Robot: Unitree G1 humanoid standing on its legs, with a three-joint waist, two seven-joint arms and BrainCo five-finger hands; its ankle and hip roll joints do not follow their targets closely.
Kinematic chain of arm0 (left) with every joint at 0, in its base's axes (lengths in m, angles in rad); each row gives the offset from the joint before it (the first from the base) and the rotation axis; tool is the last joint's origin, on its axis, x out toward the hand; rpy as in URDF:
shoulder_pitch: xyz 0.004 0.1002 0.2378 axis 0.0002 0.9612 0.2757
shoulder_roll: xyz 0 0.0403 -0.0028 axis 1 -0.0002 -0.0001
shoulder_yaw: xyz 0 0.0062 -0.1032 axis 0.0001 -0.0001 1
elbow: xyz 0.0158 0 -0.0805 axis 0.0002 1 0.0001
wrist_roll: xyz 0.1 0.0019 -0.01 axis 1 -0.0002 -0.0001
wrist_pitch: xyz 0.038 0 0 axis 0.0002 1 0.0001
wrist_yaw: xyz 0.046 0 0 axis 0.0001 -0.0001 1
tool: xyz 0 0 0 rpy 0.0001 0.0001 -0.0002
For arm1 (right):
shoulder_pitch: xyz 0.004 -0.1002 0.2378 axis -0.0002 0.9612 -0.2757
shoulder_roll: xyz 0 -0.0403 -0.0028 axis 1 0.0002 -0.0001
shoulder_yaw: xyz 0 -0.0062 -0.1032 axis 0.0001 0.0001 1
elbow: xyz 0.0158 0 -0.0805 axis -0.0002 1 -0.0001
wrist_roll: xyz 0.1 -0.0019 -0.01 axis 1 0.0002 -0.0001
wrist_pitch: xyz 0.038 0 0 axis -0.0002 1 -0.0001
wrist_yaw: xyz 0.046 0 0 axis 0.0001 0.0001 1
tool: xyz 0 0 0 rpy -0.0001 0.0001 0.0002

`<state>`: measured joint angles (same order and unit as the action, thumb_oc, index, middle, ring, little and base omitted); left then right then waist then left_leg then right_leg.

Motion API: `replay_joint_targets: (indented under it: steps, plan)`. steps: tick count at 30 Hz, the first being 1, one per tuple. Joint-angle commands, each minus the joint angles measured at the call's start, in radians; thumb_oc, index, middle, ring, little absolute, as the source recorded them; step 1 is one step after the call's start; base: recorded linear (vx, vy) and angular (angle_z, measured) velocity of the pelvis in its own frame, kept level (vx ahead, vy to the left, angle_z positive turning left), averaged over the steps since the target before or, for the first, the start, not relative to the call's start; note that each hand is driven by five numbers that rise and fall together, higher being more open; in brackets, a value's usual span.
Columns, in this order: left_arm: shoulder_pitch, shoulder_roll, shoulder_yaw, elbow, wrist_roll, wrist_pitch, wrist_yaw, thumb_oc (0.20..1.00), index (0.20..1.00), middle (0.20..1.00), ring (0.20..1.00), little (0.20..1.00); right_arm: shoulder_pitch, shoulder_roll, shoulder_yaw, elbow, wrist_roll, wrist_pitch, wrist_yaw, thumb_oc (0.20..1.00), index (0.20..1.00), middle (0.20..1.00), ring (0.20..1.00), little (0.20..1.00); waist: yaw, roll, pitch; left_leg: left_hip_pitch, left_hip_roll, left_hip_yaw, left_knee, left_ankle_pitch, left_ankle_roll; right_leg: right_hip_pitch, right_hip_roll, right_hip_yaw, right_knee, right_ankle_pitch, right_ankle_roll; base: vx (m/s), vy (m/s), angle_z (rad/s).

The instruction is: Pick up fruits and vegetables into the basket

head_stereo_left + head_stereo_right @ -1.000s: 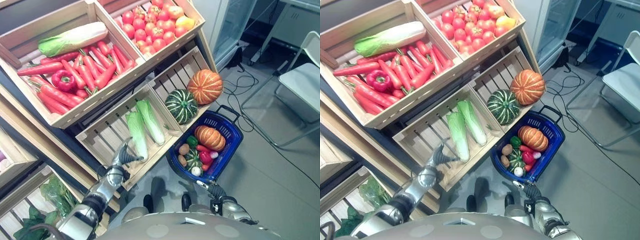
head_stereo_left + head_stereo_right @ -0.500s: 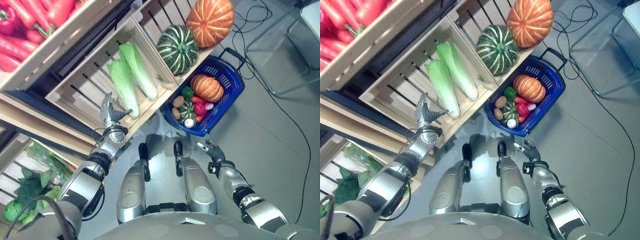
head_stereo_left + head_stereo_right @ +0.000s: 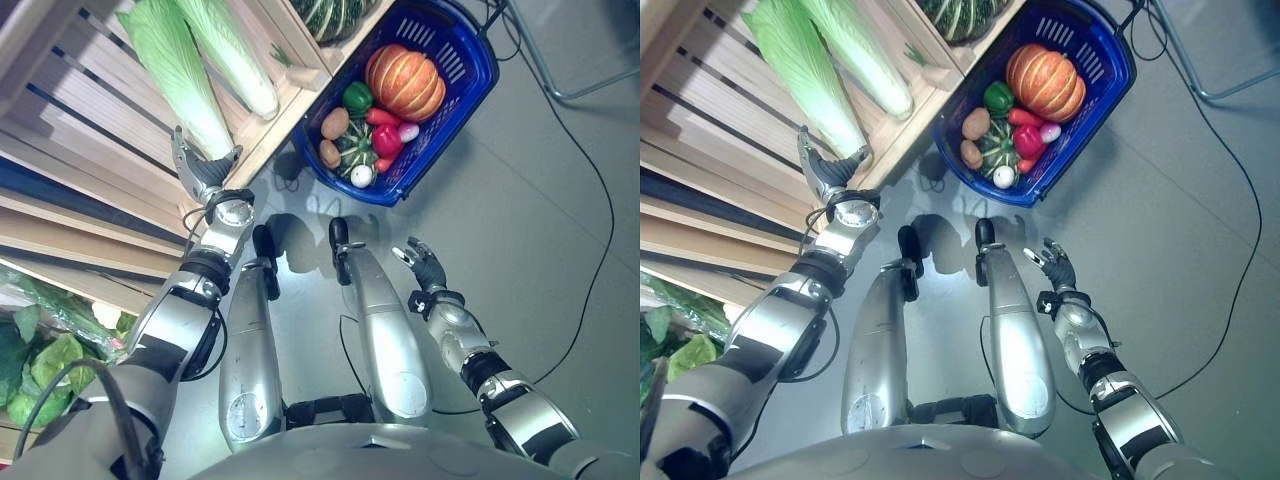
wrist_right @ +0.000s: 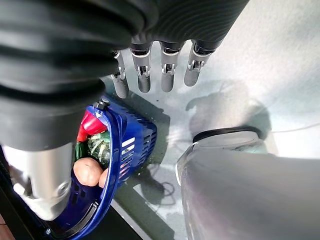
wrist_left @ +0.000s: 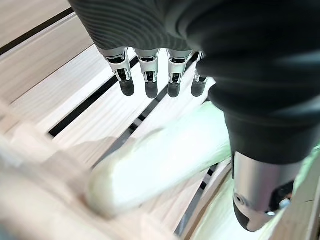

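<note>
The crate (image 3: 110,95) is pale bare wood, matt, with lines of grain on its flat slats. The basket (image 3: 470,85) is blue plastic with a little shine and a wall full of small holes. The cabbage (image 5: 165,160) looks smooth and waxy. The pumpkin (image 3: 405,83) is smooth with ridges. The floor (image 3: 560,220) is grey, smooth and a bit shiny.

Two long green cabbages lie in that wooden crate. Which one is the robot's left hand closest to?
The outer cabbage, whose pale end lies just past the left hand at the crate's front edge. The other cabbage lies on its far side, towards the basket.
</note>
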<state>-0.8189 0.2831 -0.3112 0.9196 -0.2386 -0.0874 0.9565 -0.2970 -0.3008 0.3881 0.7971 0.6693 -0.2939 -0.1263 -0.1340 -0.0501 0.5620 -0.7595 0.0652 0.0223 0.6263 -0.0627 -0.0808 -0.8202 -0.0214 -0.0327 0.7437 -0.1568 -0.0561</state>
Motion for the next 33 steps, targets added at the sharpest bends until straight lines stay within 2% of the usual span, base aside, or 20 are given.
replay_joint_targets:
  steps: [1, 7, 11, 20, 27, 33]
  plan:
    - [-0.015, 0.003, 0.002, -0.072, 0.008, -0.006, 0.046, 1.0, 1.0, 1.0, 1.0, 1.0, 0.057, -0.013, 0.015, -0.09, 0.033, -0.034, -0.035, 1.0, 1.0, 1.0, 1.0, 1.0, -0.01, -0.012, -0.042, -0.052, -0.046, 0.056, 0.083, -0.078, 0.071, 0.04, 0.011, -0.008, -0.04, 0.018, 0.061, 0.0, 0.0, 0.0]
    - [-0.043, 0.04, -0.006, -0.129, 0.094, -0.005, 0.133, 1.0, 1.0, 1.0, 1.0, 1.0, 0.094, -0.026, 0.013, -0.121, 0.031, -0.044, -0.028, 1.0, 1.0, 1.0, 1.0, 1.0, -0.016, -0.011, -0.042, -0.078, -0.055, 0.062, 0.07, -0.069, 0.07, 0.016, 0.017, 0.001, -0.063, 0.035, 0.064, 0.02, -0.001, 0.0]
    - [-0.062, 0.09, 0.015, -0.106, 0.084, -0.004, 0.18, 1.0, 1.0, 1.0, 1.0, 1.0, 0.123, -0.037, 0.014, -0.115, 0.035, -0.063, -0.004, 1.0, 1.0, 1.0, 1.0, 1.0, -0.022, -0.013, -0.042, -0.076, -0.054, 0.066, 0.071, -0.073, 0.068, 0.014, 0.018, 0.003, -0.057, 0.03, 0.065, 0.04, 0.01, -0.02]
    - [-0.117, 0.117, 0.056, -0.023, 0.012, 0.011, 0.158, 1.0, 1.0, 1.0, 1.0, 1.0, 0.13, -0.04, 0.023, -0.127, 0.03, -0.064, -0.007, 1.0, 1.0, 1.0, 1.0, 1.0, -0.039, -0.022, -0.042, -0.067, -0.051, 0.076, 0.078, -0.081, 0.068, 0.021, 0.014, 0.007, -0.052, 0.024, 0.06, 0.04, 0.012, 0.01]
    - [-0.16, 0.112, 0.034, -0.005, -0.014, 0.051, 0.14, 1.0, 1.0, 1.0, 1.0, 1.0, 0.115, -0.033, 0.036, -0.165, 0.022, -0.052, -0.049, 1.0, 1.0, 1.0, 1.0, 1.0, -0.047, -0.023, -0.042, -0.087, -0.051, 0.082, 0.06, -0.073, 0.071, -0.011, 0.021, 0.012, -0.057, 0.031, 0.06, 0.0, 0.0, 0.0]
    - [-0.167, 0.079, 0.021, 0.007, -0.125, 0.078, 0.087, 1.0, 1.0, 1.0, 1.0, 1.0, 0.115, -0.032, 0.037, -0.207, 0.018, -0.053, -0.073, 1.0, 1.0, 1.0, 1.0, 1.0, -0.059, -0.025, -0.042, -0.127, -0.05, 0.087, 0.063, -0.073, 0.078, -0.064, 0.03, 0.017, -0.041, 0.035, 0.063, 0.0, -0.001, -0.03]
